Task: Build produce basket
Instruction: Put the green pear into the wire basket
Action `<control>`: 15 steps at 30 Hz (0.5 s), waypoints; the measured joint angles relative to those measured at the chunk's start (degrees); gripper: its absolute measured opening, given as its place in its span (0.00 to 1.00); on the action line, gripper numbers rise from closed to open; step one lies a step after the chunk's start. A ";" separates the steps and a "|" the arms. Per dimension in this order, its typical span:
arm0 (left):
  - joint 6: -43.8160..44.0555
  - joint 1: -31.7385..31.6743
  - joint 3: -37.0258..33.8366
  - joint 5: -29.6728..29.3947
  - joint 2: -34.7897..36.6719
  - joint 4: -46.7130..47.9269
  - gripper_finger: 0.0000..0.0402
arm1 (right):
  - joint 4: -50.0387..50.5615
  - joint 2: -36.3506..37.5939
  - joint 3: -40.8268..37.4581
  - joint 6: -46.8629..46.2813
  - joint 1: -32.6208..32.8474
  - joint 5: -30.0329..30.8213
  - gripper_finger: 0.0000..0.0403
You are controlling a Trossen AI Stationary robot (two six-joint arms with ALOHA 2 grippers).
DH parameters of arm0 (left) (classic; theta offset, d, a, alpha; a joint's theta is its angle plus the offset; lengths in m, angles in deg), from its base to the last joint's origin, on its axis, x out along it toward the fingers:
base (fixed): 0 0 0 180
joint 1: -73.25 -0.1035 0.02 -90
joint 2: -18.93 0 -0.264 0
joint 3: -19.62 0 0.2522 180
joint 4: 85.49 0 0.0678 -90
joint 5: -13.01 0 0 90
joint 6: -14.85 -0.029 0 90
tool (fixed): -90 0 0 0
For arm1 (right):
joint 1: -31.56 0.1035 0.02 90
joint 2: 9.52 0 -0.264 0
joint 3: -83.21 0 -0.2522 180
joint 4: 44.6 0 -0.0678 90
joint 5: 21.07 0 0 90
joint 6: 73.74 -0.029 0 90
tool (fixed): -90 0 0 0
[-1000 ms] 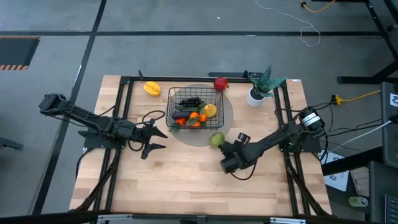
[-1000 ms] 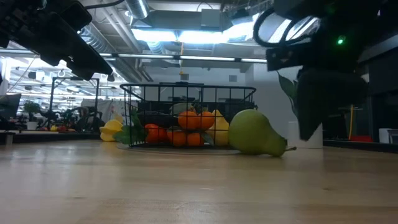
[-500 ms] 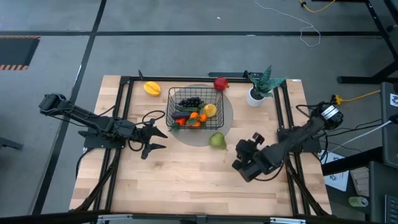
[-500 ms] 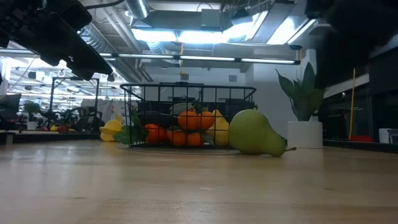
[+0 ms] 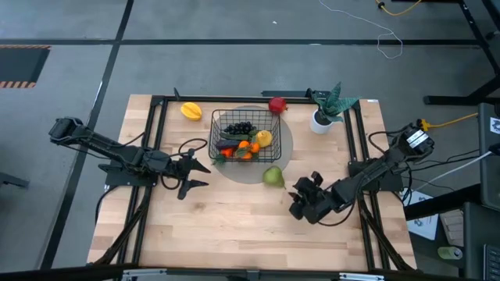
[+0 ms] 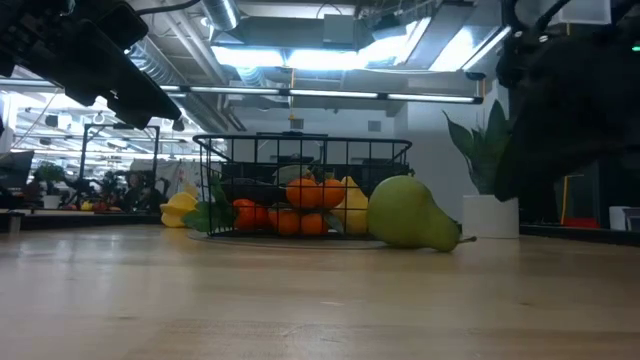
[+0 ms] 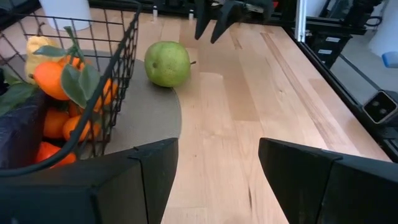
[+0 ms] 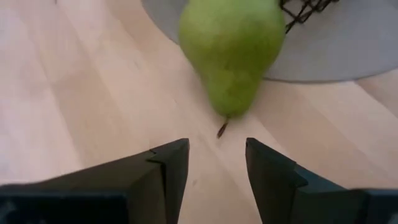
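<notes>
Since a second ago the right tool (image 5: pixel 301 197) has backed off from the pear (image 5: pixel 272 176) and now sits at about 4 o'clock from it, jaws part-open, gripping nothing — lined up on the stem end, probably to take it lengthwise. The pear lies on the table (image 5: pixel 234 226) at the basket's (image 5: pixel 244 134) 5 o'clock, outside it. The left tool (image 5: pixel 197 176) waits half open and empty at the basket's 8 o'clock.

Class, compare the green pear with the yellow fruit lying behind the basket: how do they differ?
The pear is green; the yellow fruit is yellow. The pear lies in front of the basket on the grey mat's edge, facing the right claw; the yellow fruit lies on bare wood. Both are outside the basket.
</notes>
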 joint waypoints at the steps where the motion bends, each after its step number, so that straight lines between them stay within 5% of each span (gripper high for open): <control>1: 0.02 -0.01 0.00 -0.43 0.01 -0.01 0.53 | -0.37 -0.32 0.00 0.79 -0.59 -0.09 0.37; 15: 0.02 -0.02 0.00 -1.26 0.01 0.00 0.53 | -5.26 -5.99 -0.07 6.06 -6.39 -5.31 0.37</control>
